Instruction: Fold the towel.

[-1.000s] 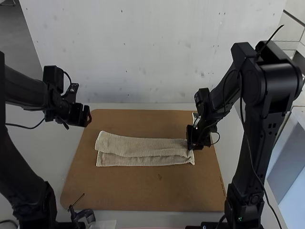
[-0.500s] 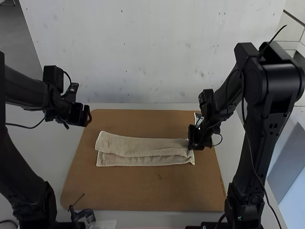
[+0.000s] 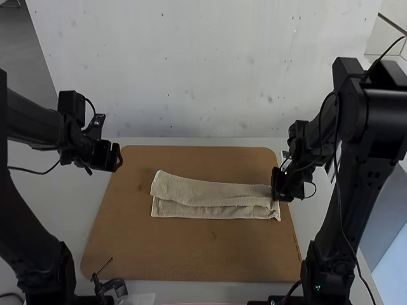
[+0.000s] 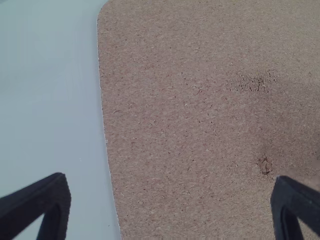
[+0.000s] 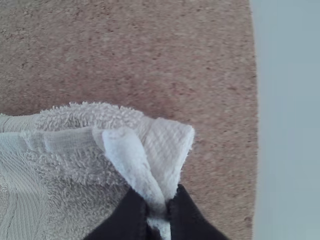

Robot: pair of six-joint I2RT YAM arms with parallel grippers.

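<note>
The beige towel point(image 3: 213, 194) lies folded into a long strip across the brown board, its upper layer leaving a band of the lower layer uncovered along the near side. At the strip's right end, my right gripper point(image 3: 277, 198) holds the far corner. In the right wrist view, the right gripper point(image 5: 159, 206) is shut on a pinched corner of the towel point(image 5: 75, 155). My left gripper point(image 3: 118, 157) hangs over the board's far left corner, apart from the towel. Its fingers stand wide apart in the left wrist view, where the left gripper point(image 4: 172, 200) has nothing between them.
The brown board point(image 3: 191, 254) lies on a pale table point(image 3: 57, 210). A small black device with a thin rod point(image 3: 111, 286) stands at the board's near left edge. A pale wall rises behind the table.
My right gripper has moved to the right, and the whole towel has slid right with it, still in a folded strip. The left arm has stayed nearly still.
</note>
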